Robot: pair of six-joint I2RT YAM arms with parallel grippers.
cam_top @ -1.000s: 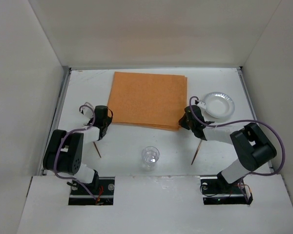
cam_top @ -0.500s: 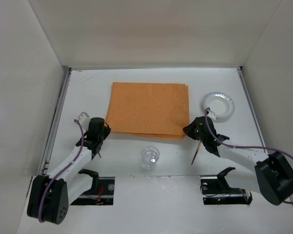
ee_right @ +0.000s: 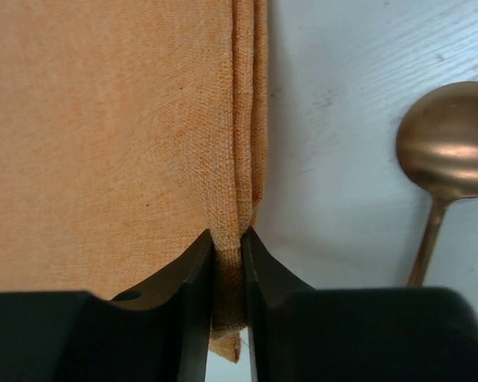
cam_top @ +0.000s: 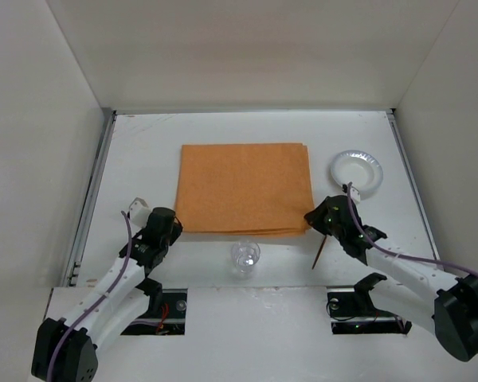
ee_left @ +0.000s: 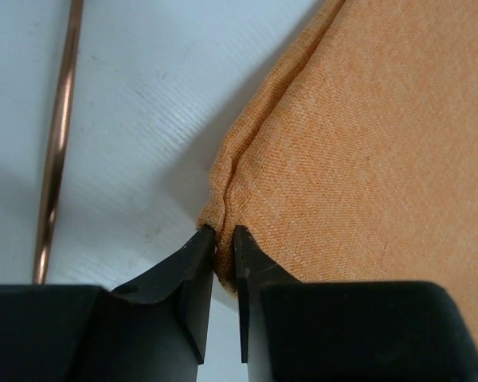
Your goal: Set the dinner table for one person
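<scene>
The white table (cam_top: 143,143) spreads under everything, between the pale walls. The orange placemat (cam_top: 244,188) lies flat at its middle. The left gripper (ee_left: 225,235) is nearly closed, pinching the placemat's near-left corner at the folded edge. The right gripper (ee_right: 227,239) is squeezed onto the layered near-right corner. A copper spoon (ee_right: 450,139) lies just right of that corner, and a thin copper handle (ee_left: 60,143) left of the other. A clear glass (cam_top: 245,256) stands near the front edge, and a white plate (cam_top: 356,171) sits to the right.
</scene>
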